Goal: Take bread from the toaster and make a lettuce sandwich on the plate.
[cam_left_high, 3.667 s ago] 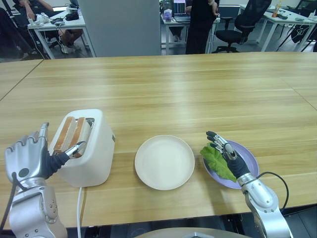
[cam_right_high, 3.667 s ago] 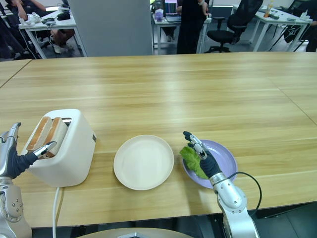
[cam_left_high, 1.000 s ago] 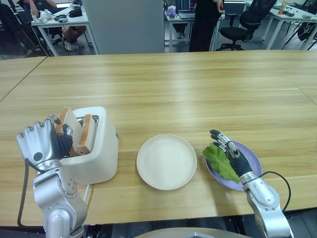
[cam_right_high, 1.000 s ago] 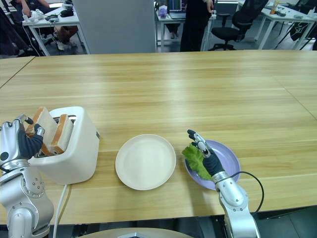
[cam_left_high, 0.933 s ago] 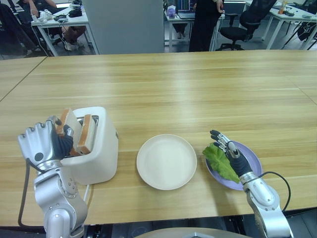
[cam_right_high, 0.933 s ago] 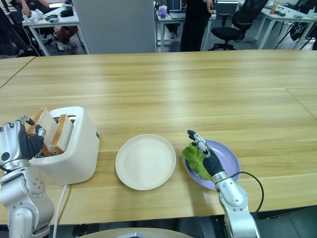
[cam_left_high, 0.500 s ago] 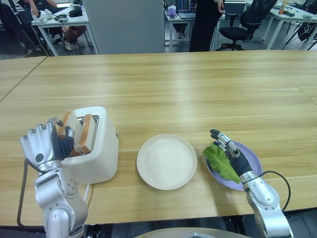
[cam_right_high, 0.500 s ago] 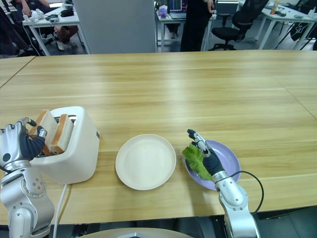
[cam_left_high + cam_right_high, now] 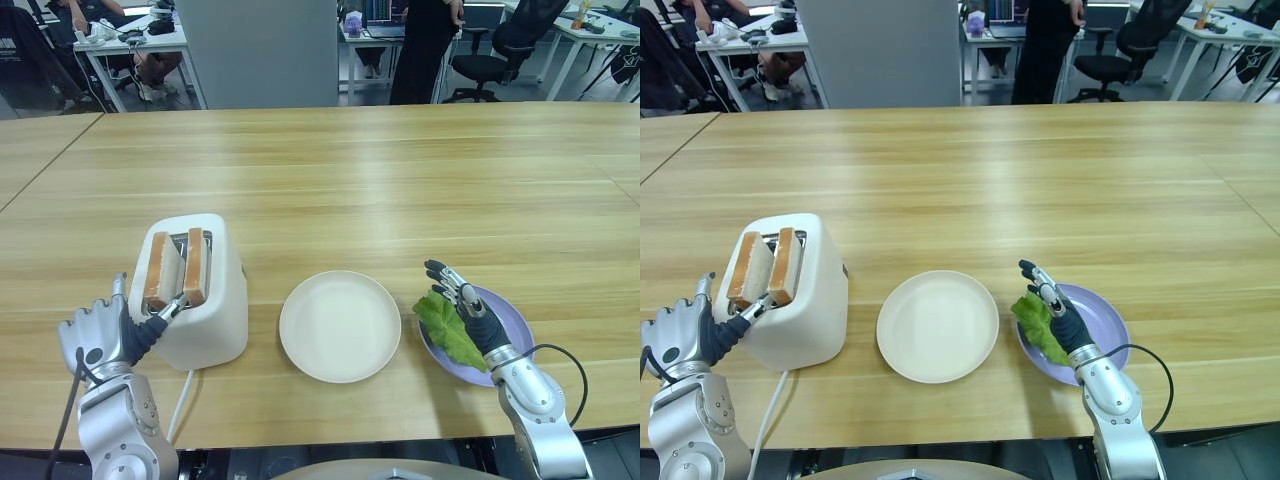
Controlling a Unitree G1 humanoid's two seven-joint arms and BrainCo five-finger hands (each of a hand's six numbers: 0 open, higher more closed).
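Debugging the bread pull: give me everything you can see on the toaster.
White, rounded two-slot toaster, smooth plastic by the look, upright on the wooden table at the robot's left, apart from the cream plate. Two bread slices stand in its slots, tops and brown crusts sticking out. A white cord runs from its near side off the table edge. The nearly closed left hand sits at its near left corner, one finger reaching the top edge by the slices; contact unclear.

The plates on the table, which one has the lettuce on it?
The purple plate, on the right under the right robot hand; the lettuce lies on its left side. The cream plate in the middle holds nothing.
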